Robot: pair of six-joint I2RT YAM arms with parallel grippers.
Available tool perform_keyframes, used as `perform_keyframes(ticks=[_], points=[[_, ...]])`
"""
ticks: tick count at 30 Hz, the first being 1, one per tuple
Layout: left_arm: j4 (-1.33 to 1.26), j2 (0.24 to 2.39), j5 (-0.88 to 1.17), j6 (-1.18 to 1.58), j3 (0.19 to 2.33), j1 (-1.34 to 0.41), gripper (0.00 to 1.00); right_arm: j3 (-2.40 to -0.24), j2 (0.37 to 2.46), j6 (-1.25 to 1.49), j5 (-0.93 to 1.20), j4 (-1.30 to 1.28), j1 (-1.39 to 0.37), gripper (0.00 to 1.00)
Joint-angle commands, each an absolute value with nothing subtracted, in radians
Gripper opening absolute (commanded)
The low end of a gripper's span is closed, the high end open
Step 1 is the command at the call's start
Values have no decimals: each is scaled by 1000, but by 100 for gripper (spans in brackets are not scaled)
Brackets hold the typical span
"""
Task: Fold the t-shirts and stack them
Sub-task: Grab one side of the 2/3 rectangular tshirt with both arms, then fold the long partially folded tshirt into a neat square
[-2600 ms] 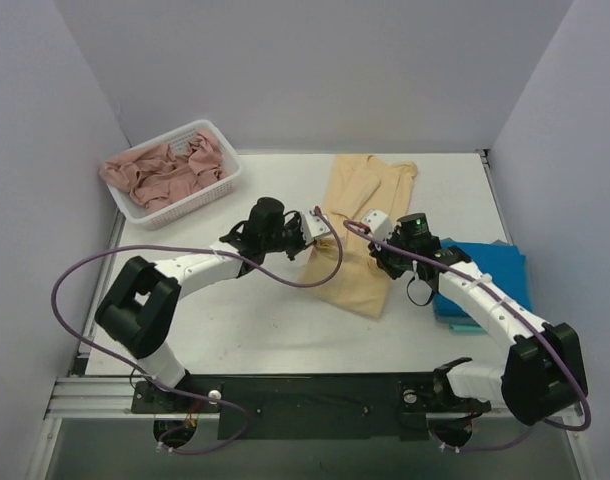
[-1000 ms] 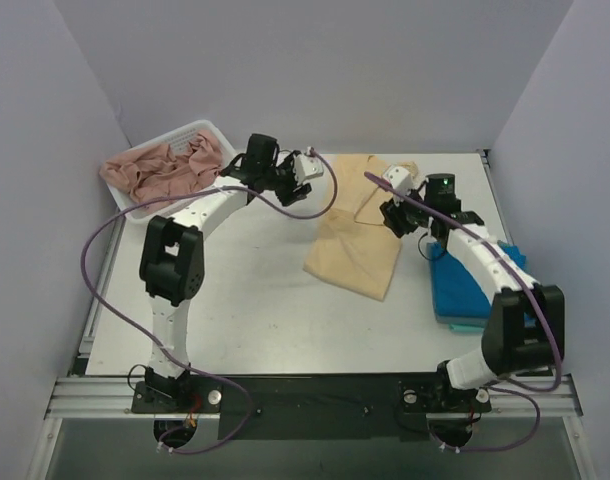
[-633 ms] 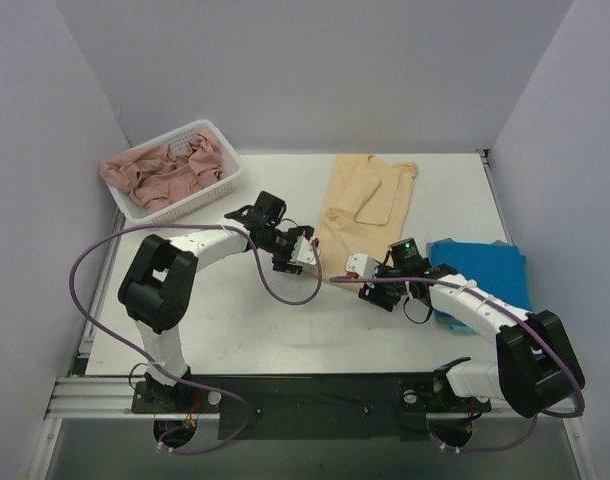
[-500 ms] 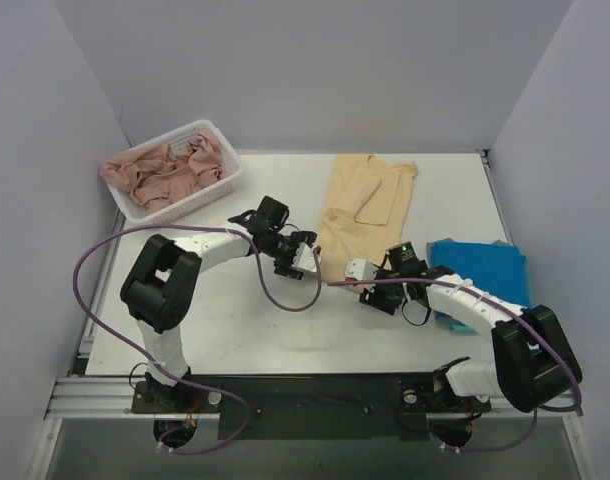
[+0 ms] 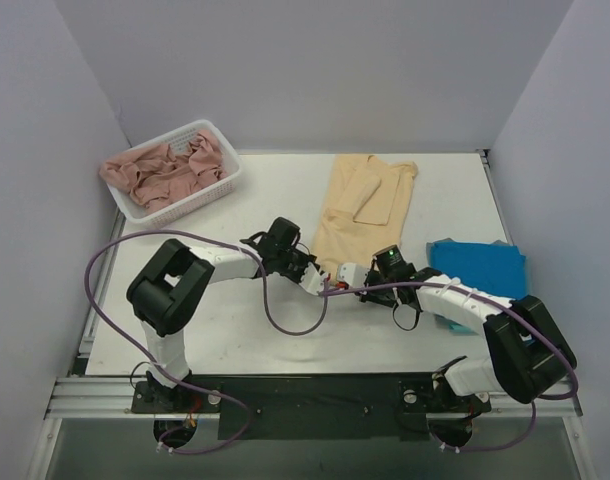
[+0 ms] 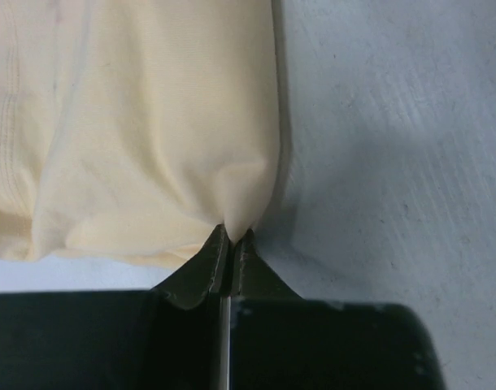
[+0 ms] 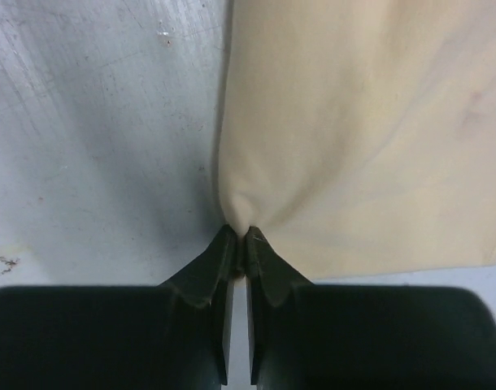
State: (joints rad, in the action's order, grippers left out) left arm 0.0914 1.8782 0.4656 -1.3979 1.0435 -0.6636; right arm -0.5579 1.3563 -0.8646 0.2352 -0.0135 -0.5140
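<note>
Yellow-peach cotton t-shirt (image 5: 365, 200), soft and creased, hem corners puckered in the clamped left tool (image 6: 231, 236) and right tool (image 7: 241, 234).

top view: bright, even, diffuse light; faint soft shadows on table (image 5: 275, 190). wrist views: dimmer; grey shadow beside pale shirt (image 6: 134, 122) edge; slight softness at frame bottom.

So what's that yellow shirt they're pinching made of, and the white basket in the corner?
The yellow shirt looks like soft, matte knit cloth, probably cotton: it puckers where pinched and shows a stitched hem. The white basket seems rigid moulded plastic, judging by its lattice walls.
</note>
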Motion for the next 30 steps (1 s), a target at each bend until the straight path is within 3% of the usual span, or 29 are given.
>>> perform_keyframes(ticks=[1,6,12,19,22,24,30], points=[[99,1873,364,-1417,999,-678,0,-546,1394,-861,178,-93,-531,0],[277,1761,351,-1368,986,-681,0,-545,1320,-819,206,-161,-578,0],[569,1562,448,-1232,945,-713,0,-505,1122,-674,184,-302,-784,0],[842,1267,524,-1124,813,-764,0,-523,948,-392,158,-463,-1165,0],[1021,1086,603,-1127,787,-784,0,-569,930,-368,74,-523,-1436,0],[1107,984,630,-1115,778,-790,0,-624,936,-350,64,-547,-1509,0],[1308,795,669,-1098,834,-802,0,-796,1020,-241,190,-630,-1528,0]])
